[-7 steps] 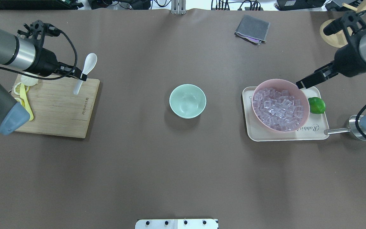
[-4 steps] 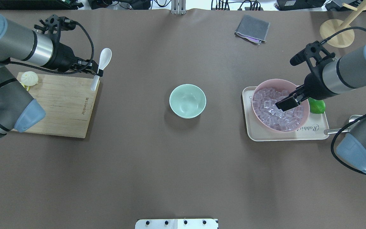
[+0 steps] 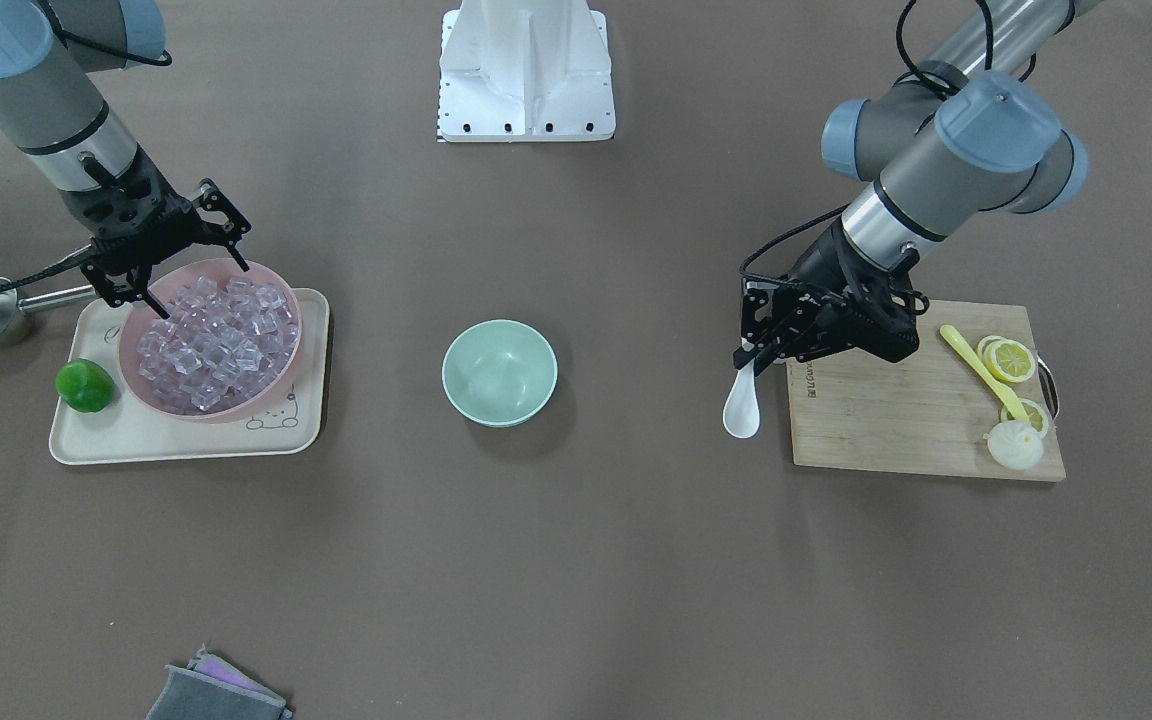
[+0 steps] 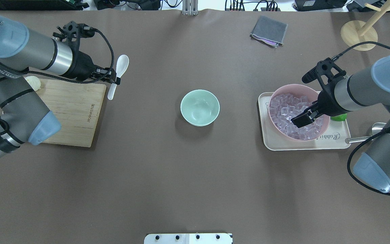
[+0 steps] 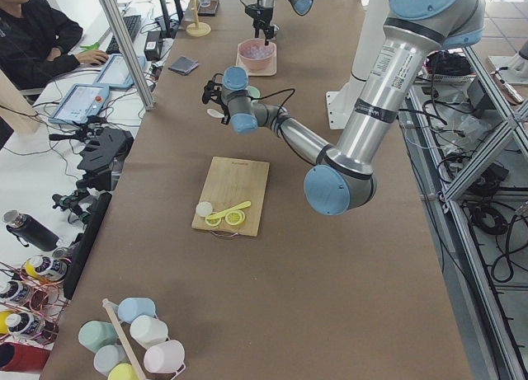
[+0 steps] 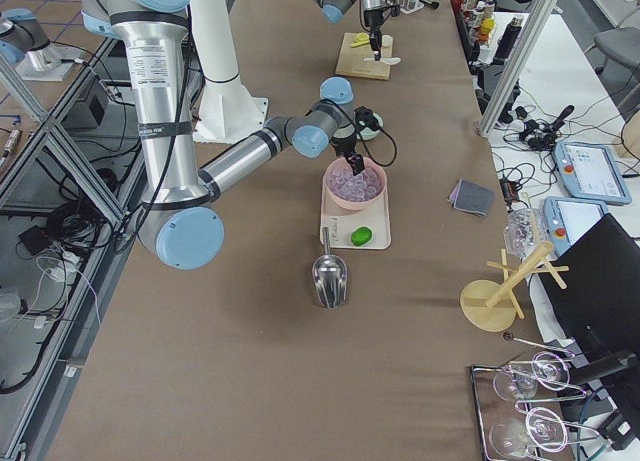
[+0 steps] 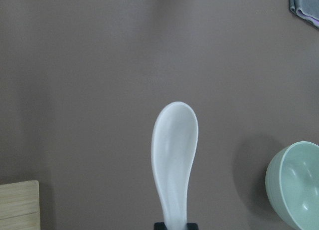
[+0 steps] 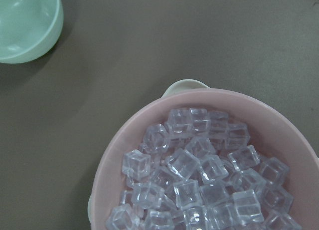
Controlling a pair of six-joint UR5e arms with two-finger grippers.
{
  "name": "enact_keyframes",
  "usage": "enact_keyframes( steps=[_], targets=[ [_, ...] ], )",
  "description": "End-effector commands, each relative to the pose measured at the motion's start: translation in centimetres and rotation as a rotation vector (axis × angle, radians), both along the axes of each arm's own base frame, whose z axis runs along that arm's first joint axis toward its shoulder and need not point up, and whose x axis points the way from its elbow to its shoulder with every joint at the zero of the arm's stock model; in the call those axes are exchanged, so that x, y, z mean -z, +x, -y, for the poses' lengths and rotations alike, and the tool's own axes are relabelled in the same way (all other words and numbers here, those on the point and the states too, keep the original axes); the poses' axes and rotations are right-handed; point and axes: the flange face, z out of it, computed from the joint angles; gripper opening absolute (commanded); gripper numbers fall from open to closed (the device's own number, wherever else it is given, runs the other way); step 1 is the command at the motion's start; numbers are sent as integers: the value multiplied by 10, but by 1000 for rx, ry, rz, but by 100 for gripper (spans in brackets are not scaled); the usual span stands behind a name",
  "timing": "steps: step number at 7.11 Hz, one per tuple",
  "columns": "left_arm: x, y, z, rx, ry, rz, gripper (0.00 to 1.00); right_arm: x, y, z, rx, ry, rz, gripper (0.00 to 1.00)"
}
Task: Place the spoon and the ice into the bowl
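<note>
We see the left end effector (image 4: 115, 80) clamped on the handle of the spoon (image 4: 120, 69) above the table (image 4: 195, 176), between board (image 4: 69, 112) and bowl (image 4: 200, 110). Its long axis runs away from the robot, scoop farthest. The right end effector (image 4: 299, 121) hangs spread over the ice (image 8: 184, 190).

Wooden cutting board (image 4: 69, 112), lemon slices (image 3: 1008, 360), lime (image 3: 84, 386), tray (image 4: 276, 144), grey cloth (image 4: 268, 31)

The left hand (image 4: 115, 80) is carried at the end of a mostly downward-pointing wrist and is clamped on the handle of the spoon (image 4: 122, 64). The right hand (image 4: 300, 120) is angled downward, with its fingers spread apart.
</note>
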Motion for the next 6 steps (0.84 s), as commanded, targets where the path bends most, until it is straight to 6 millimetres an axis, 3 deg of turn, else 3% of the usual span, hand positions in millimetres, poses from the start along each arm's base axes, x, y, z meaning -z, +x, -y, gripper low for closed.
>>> enact_keyframes(
  steps=[1,3,6],
  targets=[
    [-2,9,-2,10,4,11,0,-8,-13,0,-26,-71,-1,94],
    [-2,16,-6,9,8,14,0,-17,-19,2,-25,-85,-17,82],
    [0,26,-4,4,13,17,0,-36,-25,8,-29,-111,-46,81]
  ],
)
